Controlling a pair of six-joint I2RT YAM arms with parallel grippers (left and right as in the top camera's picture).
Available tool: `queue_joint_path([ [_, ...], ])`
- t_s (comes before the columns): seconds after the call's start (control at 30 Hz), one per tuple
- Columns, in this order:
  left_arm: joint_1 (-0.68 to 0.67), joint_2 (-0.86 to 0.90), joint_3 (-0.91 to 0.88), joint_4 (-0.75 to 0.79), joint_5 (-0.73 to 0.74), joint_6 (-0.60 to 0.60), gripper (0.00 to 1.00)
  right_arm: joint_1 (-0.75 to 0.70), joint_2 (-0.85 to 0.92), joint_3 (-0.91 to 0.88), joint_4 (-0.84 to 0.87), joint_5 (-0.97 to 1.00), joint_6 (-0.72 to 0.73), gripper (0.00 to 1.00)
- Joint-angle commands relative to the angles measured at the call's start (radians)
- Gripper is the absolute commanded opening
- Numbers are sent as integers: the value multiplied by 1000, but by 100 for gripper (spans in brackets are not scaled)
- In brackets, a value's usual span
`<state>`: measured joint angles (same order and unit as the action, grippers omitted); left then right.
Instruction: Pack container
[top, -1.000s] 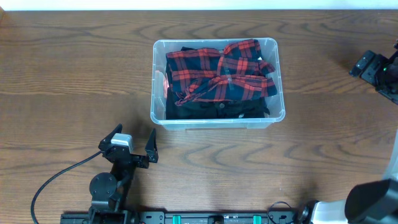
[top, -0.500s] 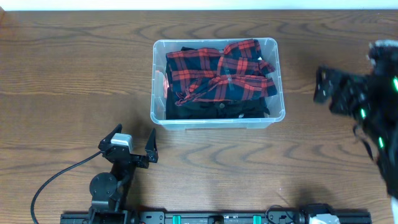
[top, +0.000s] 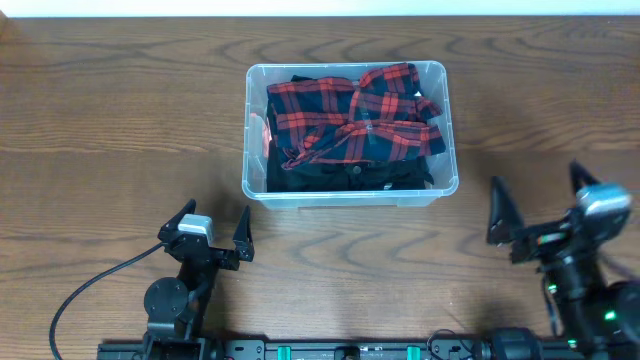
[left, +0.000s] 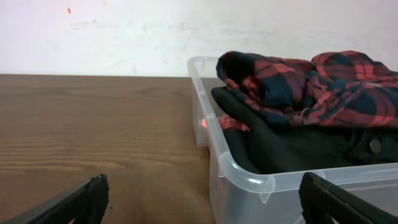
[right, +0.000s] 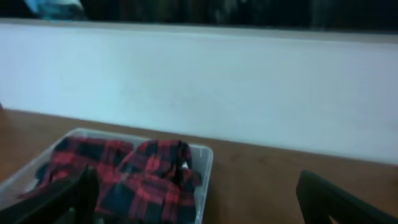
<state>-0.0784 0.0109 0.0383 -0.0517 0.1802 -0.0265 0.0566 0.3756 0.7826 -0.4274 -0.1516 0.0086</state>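
Nearest you, the left pincer (top: 217, 212) and the right pincer (top: 537, 195) both stand released, jaws spread wide and grasping nothing, above the wooden counter (top: 120, 120). Beyond them, mid-counter and apart from both, sits the container (top: 345, 67). It holds a red-and-navy plaid garment (top: 350, 115) heaped on black cloth (top: 340, 177).

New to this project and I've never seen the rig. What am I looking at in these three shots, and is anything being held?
These are two robot arms at a wooden table. The top-down shot comes from a fixed camera above. The other two come from a camera on each wrist, with that arm's own fingers at the bottom corners. A clear plastic box holds a red plaid shirt over dark clothes. The left tool and right tool are both open and empty, short of the box.
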Motion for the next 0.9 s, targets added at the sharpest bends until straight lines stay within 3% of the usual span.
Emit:
queue_joint_path([
  [0.0, 5, -6, -28, -14, 3, -5, 98, -18, -100, -184, 114, -66, -73, 99],
  [0.23, 5, -6, -28, -14, 3, -5, 98, -27, -272, -508, 362, -66, -73, 99],
  [0.4, 5, -6, -28, -14, 3, -5, 98, -32, -372, -666, 433, -66, -65, 99],
  [0.67, 5, -6, -28, -14, 3, -5, 98, -48, -370, -779, 529, -54, -65, 99],
  [0.87, 5, -6, -28, -14, 3, -5, 98, -64, -370, -777, 466, -32, -66, 99],
])
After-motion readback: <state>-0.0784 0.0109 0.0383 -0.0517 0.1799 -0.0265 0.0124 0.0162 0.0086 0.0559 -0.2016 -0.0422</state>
